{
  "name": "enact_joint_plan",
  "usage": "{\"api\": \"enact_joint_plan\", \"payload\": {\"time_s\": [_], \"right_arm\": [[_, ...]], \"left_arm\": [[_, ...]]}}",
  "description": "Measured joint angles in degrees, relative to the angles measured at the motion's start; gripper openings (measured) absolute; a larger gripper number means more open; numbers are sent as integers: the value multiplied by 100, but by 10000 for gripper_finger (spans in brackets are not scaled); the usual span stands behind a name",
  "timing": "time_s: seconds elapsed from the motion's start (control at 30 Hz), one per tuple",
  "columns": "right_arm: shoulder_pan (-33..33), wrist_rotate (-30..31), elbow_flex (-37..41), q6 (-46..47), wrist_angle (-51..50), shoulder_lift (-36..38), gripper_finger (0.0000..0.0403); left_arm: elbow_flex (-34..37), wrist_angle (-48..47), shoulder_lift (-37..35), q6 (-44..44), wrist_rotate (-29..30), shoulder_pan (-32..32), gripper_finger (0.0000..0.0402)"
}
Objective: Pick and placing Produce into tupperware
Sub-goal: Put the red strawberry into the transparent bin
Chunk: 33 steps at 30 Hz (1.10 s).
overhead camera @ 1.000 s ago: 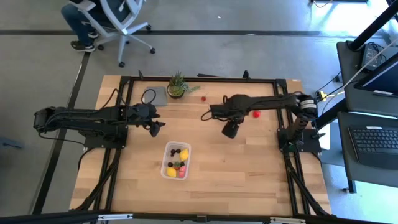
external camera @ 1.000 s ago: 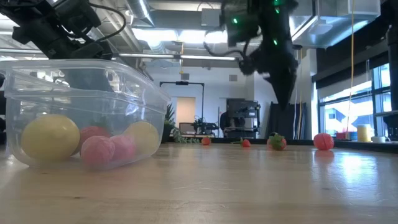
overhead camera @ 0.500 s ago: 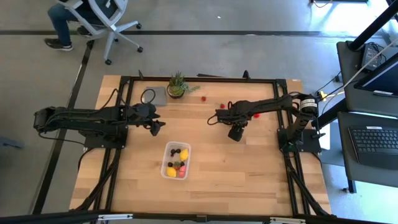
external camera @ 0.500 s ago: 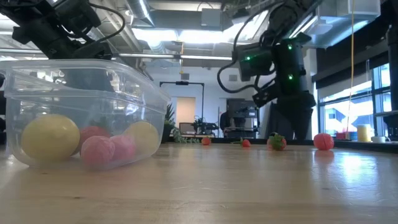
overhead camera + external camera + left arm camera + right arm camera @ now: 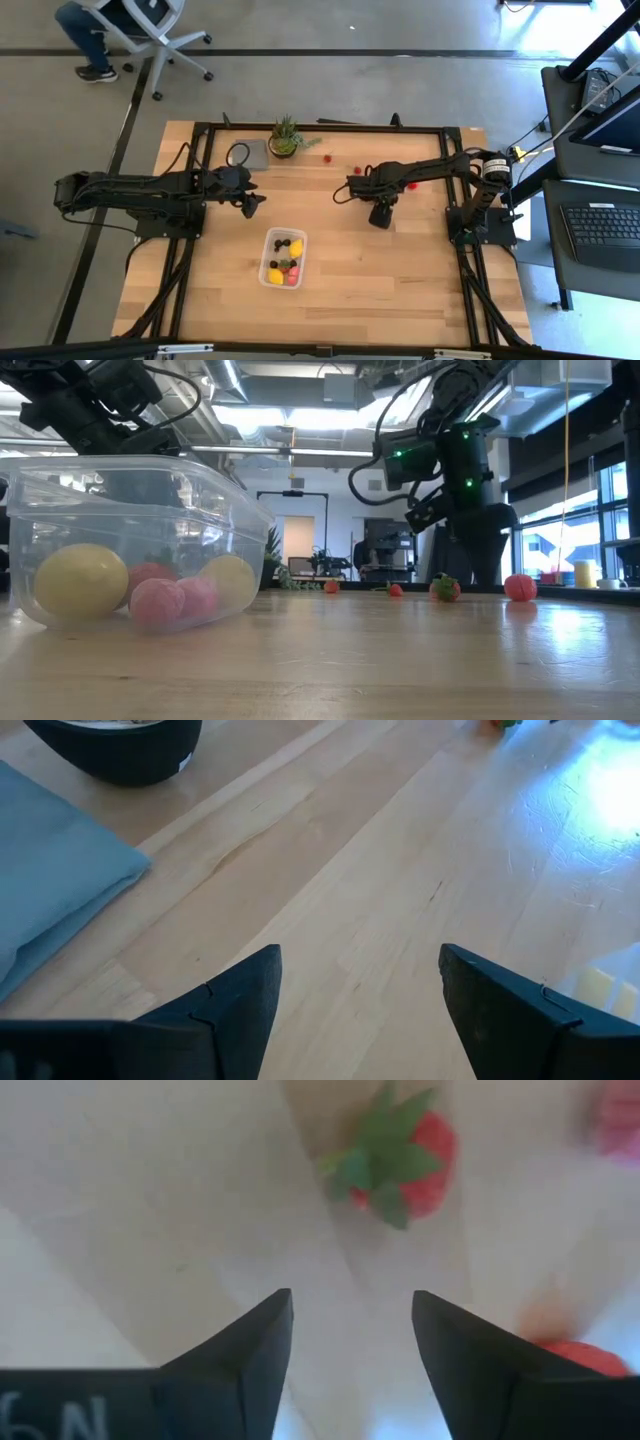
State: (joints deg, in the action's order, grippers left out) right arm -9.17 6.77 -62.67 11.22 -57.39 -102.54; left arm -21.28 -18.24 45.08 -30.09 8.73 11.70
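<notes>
The small clear rectangular plastic tub (image 5: 284, 257) sits mid-desk holding yellow, red and dark fruit pieces (image 5: 160, 588). A red green-leafed strawberry piece (image 5: 400, 1165) lies just beyond the right tool (image 5: 352, 1342), fingers apart. The left tool (image 5: 358, 990) hovers spread over the pale wooden desk (image 5: 360, 880)
</notes>
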Motion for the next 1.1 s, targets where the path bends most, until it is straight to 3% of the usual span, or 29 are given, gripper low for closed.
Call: {"api": "enact_joint_plan", "payload": {"time_s": [0.27, 0.47, 0.77, 1.1], "right_arm": [[4, -129, -2, 8, 3, 0, 288], [35, -136, -4, 266, 30, 0, 306], [-116, -134, -7, -1816, 34, 88, 307], [-387, -136, -8, -3406, 613, 297, 307]], "left_arm": [[0, 2, 0, -100, 0, 0, 261], [0, 4, 0, -138, 1, 1, 261], [0, 2, 0, -263, 0, 0, 261], [0, 0, 0, -284, 0, 2, 261]]}}
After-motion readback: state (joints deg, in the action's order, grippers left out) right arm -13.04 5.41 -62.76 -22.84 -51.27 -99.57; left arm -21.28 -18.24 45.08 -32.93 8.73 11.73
